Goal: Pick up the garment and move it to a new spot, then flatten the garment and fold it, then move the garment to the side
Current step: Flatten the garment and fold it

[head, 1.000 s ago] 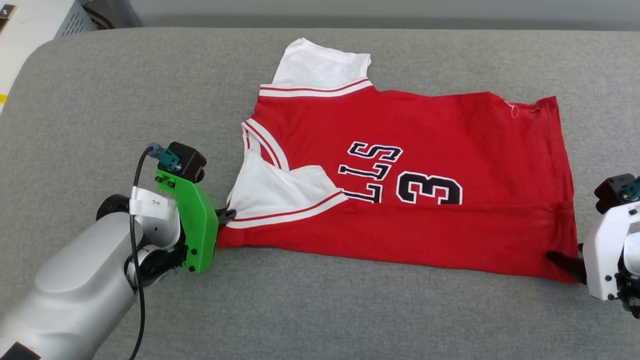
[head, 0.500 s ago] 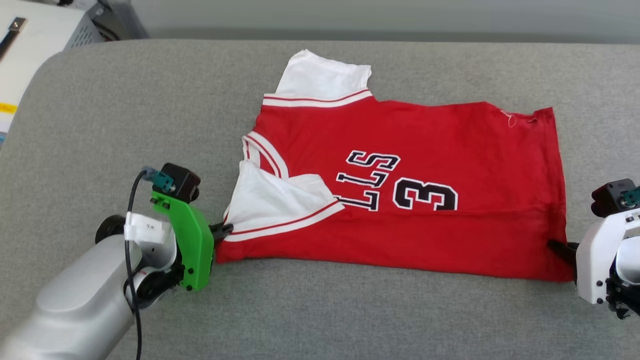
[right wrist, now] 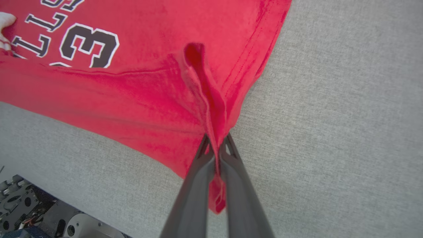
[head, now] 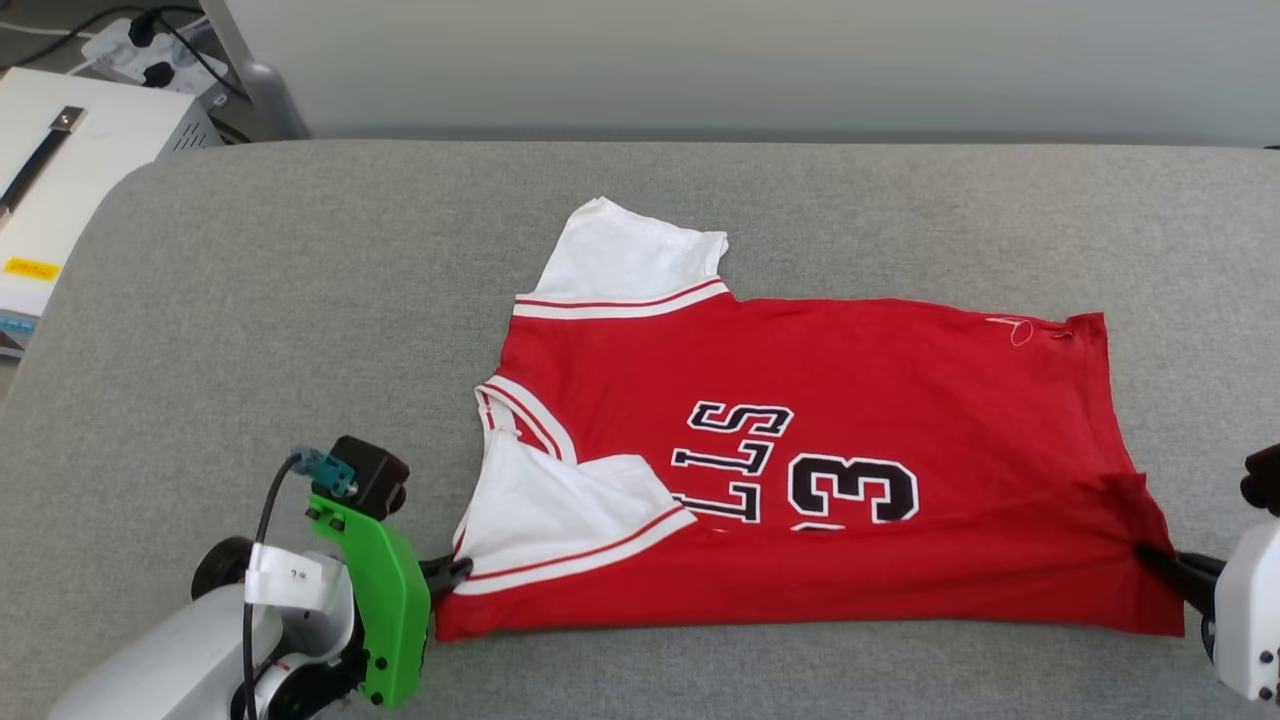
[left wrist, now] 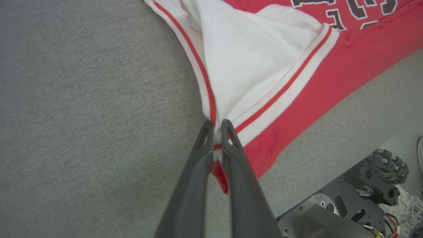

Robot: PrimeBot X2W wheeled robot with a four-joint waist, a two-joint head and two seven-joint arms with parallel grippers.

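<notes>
red jersey cloth, the garment [head: 800, 400] lies on the grey padded surface [head: 300, 300], stretched lengthwise beside its near edge, with the neck end toward the left edge and the hem toward the right edge. its near long side is folded up over the body, and that fold hides the lowest part of the black lettering and most of the digit beside the 3 [head: 852, 490]. the far sleeve [head: 630, 262], white, lies flat and points toward the far edge. the near sleeve [head: 560, 515], also white, is folded onto the red body by the neck end, its striped trim running aslant.

my left gripper [head: 447, 575] is clenched on the garment's near left corner; in my left wrist view the two dark fingers [left wrist: 198, 172] pinch striped trim and a bit of red cloth between them. my right gripper [head: 1160, 560] is clenched on the near right corner at the hem; in my right wrist view the red cloth bunches into a raised ridge that runs up from the fingertips, and a small tail of it hangs between the fingers.

past the surface's far left corner stands a white box [head: 60, 170] with a dark strap on top, and behind it a power strip [head: 140, 50] with plugs in it. below the near edge, my left wrist view catches my wheeled base [left wrist: 383, 172].
</notes>
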